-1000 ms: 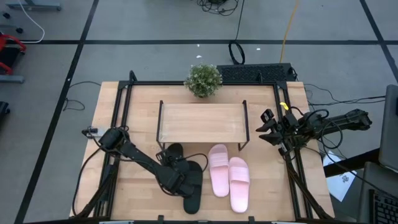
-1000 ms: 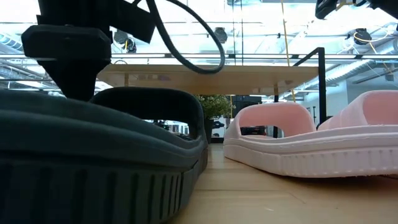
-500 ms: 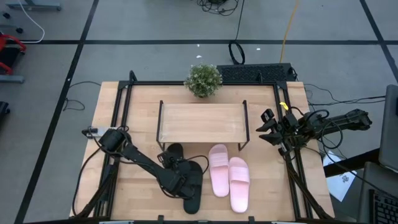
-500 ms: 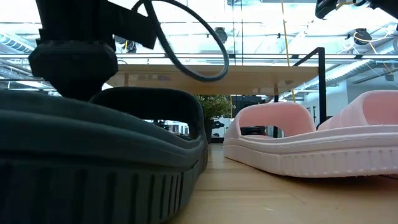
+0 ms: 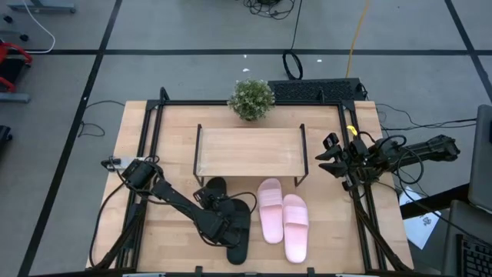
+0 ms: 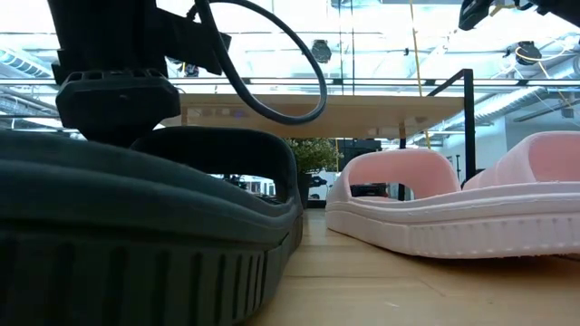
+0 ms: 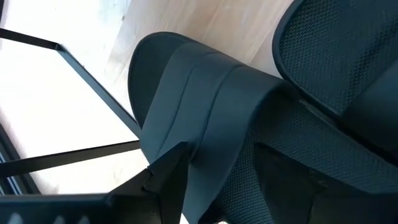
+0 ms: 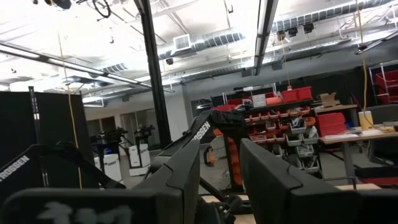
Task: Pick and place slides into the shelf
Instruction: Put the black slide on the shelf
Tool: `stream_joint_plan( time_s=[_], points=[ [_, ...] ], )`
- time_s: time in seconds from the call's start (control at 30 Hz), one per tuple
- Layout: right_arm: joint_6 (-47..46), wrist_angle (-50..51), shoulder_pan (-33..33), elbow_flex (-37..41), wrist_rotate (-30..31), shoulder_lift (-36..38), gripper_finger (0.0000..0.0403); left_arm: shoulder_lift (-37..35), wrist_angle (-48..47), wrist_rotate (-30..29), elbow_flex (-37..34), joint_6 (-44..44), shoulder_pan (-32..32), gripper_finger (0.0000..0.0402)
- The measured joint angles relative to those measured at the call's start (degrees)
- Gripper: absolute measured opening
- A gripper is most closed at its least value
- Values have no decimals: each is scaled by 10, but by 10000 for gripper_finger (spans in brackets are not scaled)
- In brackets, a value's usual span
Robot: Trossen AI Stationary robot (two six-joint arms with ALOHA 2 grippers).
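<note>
- Barely shifted since a second ago, the left gripper (image 5: 217, 223) sits about half open over the black slides (image 5: 237, 223).
- Pink slides (image 5: 283, 223) lie beside them, before the shelf (image 5: 247, 151).
- Right gripper (image 5: 332, 158) waits part-open; "ROSSEN" is readable nearby.

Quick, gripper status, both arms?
Left gripper: down at the black slides, open; no grip visible.
Right gripper: raised beside the shelf, fingers apart, holding nothing.

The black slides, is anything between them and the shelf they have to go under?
Nothing visible stands in the way. The black slides lie just in front of the shelf, with little or no bare tabletop between them and its open front. The pink slides sit beside them. The left gripper is down over the black slides.
</note>
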State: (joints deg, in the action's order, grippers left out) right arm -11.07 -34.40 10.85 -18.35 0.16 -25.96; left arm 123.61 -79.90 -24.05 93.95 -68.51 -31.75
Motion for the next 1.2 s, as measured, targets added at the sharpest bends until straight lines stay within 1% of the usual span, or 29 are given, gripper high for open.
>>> stream_joint_plan(
  time_s=[0.1,0.33,0.43,0.63,0.77,1.0,1.2],
  points=[
    [0,0,0,0,0,0,106,0,-3,-1,0,-3,0,158],
    [0,0,0,0,0,0,106,0,2,-1,0,-34,0,50],
    [0,0,0,0,0,0,106,0,7,3,0,-41,0,12],
    [0,0,0,0,0,0,106,0,9,24,0,-72,1,3],
    [0,0,0,0,0,0,106,0,-11,35,7,-100,1,2],
    [-1,0,0,0,0,0,106,1,-100,59,71,-107,-10,1],
    [-2,0,0,0,0,0,106,-3,-100,63,115,-95,-29,1]
  ],
)
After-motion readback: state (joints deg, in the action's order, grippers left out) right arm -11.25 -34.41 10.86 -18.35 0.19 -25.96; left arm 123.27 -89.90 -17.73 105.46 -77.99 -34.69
